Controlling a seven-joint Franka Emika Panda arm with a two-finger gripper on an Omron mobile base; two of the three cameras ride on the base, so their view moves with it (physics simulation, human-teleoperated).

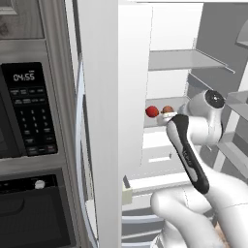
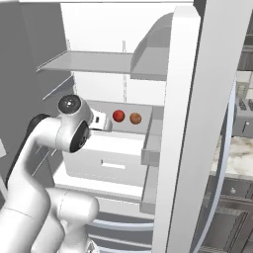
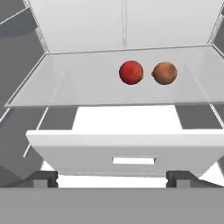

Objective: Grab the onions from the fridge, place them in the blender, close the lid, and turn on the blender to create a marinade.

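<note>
Two onions [image 3: 148,72] on fridge [image 3: 78,26] shelf, well beyond spread fingers [image 3: 177,177]

The fridge [image 2: 188,99] stands open. Two round onions, a red one [image 3: 131,72] and a brown one [image 3: 165,73], sit just beside each other on the glass shelf [image 3: 65,87], with bare shelf to their left and front. Open air lies between them and the wide-spread end effector [image 3: 112,177]. The pull-out drawer [image 3: 131,151] juts forward below the shelf
</note>
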